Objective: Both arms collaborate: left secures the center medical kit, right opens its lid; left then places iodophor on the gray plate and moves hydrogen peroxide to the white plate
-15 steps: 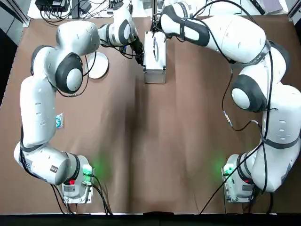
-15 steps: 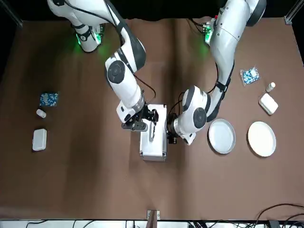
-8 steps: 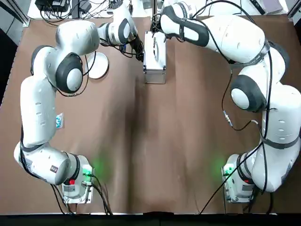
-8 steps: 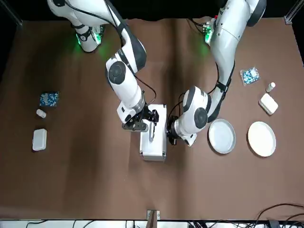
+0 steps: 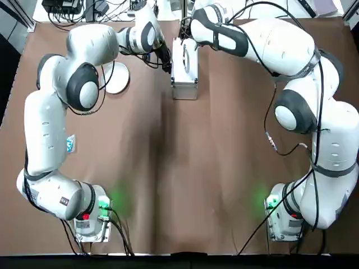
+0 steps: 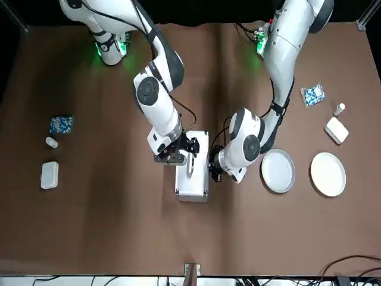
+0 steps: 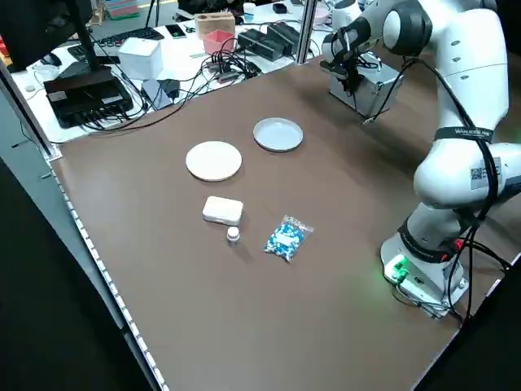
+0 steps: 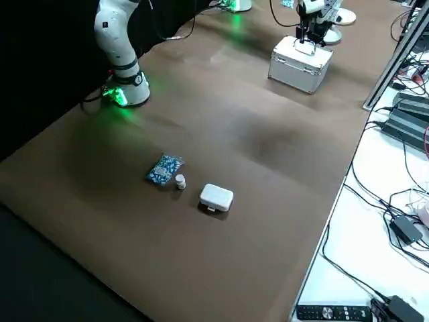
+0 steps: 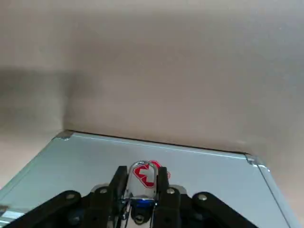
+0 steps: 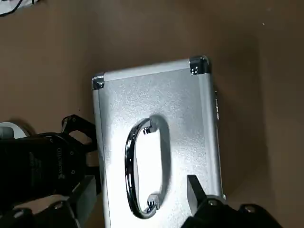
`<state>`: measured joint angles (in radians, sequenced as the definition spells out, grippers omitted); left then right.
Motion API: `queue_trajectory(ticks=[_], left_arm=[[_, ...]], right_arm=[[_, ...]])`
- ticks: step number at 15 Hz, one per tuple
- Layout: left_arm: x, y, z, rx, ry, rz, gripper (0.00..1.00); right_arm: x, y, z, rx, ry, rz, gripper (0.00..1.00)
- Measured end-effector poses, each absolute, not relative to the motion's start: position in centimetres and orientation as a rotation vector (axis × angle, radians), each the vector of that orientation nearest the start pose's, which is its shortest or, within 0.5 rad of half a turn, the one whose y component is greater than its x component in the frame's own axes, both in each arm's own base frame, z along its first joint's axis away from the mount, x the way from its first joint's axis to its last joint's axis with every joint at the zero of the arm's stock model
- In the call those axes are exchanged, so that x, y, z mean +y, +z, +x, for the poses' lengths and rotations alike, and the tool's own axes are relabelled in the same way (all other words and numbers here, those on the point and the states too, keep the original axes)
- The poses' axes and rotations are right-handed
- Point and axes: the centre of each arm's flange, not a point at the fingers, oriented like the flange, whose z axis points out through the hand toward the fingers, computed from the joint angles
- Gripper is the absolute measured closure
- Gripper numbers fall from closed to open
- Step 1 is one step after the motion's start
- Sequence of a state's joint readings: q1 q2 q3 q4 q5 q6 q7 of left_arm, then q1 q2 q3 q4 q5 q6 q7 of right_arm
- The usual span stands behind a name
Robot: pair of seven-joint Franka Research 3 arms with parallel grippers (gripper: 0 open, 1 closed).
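Note:
The silver medical kit (image 6: 191, 170) lies at the table's middle with its lid down and its handle (image 10: 137, 171) on top. My left gripper (image 6: 214, 167) is at the kit's side that faces the plates, and the left wrist view shows its fingers (image 9: 118, 183) shut on a small chrome clasp with a red mark on that side. My right gripper (image 6: 174, 154) hangs open over the kit's opposite edge, one finger (image 10: 194, 187) on each side of the lid. The gray plate (image 6: 278, 171) and the white plate (image 6: 328, 174) lie beside the left arm. The iodophor and hydrogen peroxide are out of view.
Beyond the plates lie a white box (image 6: 336, 130), a small capped vial (image 6: 339, 109) and a blue packet (image 6: 312, 94). On the right arm's side lie another blue packet (image 6: 61, 124), a vial (image 6: 52, 142) and a white box (image 6: 49, 175). Cables and gear crowd the bench past the far edge.
My right gripper has edged slightly closer over the kit. The left gripper and the kit have hardly moved.

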<state>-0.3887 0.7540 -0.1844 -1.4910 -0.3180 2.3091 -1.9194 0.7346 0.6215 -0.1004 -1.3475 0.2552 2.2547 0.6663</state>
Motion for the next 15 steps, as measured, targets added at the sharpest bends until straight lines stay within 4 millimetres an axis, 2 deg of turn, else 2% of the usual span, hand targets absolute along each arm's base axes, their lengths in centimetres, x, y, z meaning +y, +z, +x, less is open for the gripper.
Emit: queue_trajectory(ticks=[6,10,11,13,14,15], left_arm=[[-37.8,23.9,61.8,2.105,-0.481,2.027,0.69],[-37.8,23.9,61.8,2.105,-0.481,2.027,0.69],[-37.8,23.9,61.8,2.105,-0.481,2.027,0.69],[-37.8,23.9,61.8,2.105,-0.481,2.027,0.69],[-37.8,23.9,61.8,2.105,-0.481,2.027,0.69],[-37.8,23.9,61.8,2.105,-0.481,2.027,0.69]], right_arm=[[47.4,38.2,58.7,0.171,-0.202,-2.831,0.14],[47.7,37.4,58.6,0.163,-0.199,-2.842,0.19],[47.8,37.1,58.5,0.155,-0.201,-2.849,0.26],[48.0,36.3,58.4,0.14,-0.205,-2.865,0.3],[48.1,36.1,58.4,0.138,-0.205,-2.869,0.37],[48.2,35.9,58.4,0.134,-0.207,-2.873,0.37]])
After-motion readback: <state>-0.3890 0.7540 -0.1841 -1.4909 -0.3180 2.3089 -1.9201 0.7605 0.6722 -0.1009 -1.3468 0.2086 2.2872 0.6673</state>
